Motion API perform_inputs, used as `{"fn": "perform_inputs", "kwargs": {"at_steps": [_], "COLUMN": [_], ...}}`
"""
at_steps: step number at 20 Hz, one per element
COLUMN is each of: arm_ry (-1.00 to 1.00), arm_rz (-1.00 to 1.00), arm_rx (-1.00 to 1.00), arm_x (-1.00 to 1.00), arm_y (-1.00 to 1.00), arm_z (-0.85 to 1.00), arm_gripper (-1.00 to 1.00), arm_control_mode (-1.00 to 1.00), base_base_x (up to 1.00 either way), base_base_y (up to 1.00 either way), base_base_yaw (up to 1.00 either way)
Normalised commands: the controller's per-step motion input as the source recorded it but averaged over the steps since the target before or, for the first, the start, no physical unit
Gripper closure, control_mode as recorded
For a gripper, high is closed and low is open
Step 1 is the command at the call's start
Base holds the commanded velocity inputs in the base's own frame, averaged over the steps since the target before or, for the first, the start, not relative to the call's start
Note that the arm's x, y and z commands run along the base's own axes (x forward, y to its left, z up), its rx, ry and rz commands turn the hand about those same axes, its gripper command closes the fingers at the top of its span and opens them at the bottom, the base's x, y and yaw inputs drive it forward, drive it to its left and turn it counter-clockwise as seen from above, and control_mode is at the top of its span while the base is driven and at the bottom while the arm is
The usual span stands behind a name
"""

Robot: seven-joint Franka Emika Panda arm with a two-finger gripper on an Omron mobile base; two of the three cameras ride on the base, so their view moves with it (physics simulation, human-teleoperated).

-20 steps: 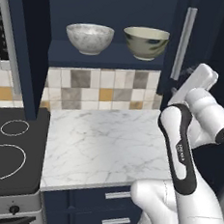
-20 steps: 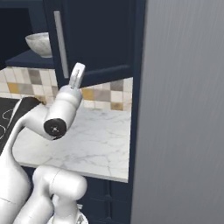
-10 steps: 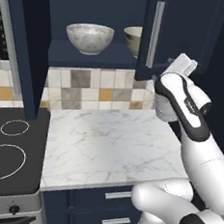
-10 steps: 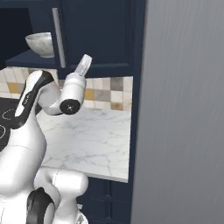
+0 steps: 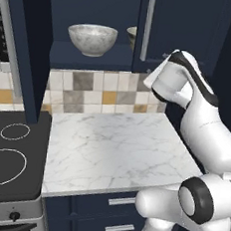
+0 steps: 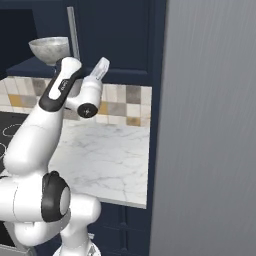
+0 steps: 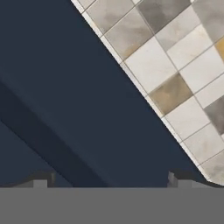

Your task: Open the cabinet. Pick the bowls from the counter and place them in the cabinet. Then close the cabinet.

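The cabinet's (image 5: 186, 29) right door stands almost shut, its silver bar handle (image 5: 147, 28) facing me, while the left door (image 5: 24, 48) hangs wide open. On the shelf inside sits the marbled bowl (image 5: 92, 39) (image 6: 50, 49). Only a sliver of the beige bowl (image 5: 131, 36) shows behind the right door's edge. My gripper (image 6: 102, 64) (image 5: 152, 80) points up at the lower part of the right door, beside and below the handle (image 6: 73, 32). Its jaws are open and hold nothing. In the hand view the gripper (image 7: 109, 181) faces the navy door with tiles beyond it.
The white marble counter (image 5: 114, 147) (image 6: 100, 155) lies below with nothing on it. A black stovetop (image 5: 8, 162) adjoins it on the left. Navy drawers (image 5: 121, 203) sit under the counter, and a tall grey panel (image 6: 210, 125) bounds the right side.
The right cabinet door has swung from open to nearly shut as my hand moved left with it. The beige bowl is now mostly hidden behind it. The jaws stayed open.
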Motion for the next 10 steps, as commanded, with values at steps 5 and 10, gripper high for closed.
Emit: {"fn": "perform_inputs", "kwargs": {"at_steps": [5, 10], "arm_ry": [0.00, 0.02], "arm_rz": [-0.01, 0.00], "arm_rx": [0.00, 0.04], "arm_x": [0.55, 0.09], "arm_y": [0.35, -0.05], "arm_z": [0.00, 0.09], "arm_gripper": [-1.00, -1.00], "arm_control_mode": [-1.00, -1.00], "base_base_x": [0.00, 0.00], "base_base_y": [0.00, 0.00], "base_base_yaw": [0.00, 0.00]}}
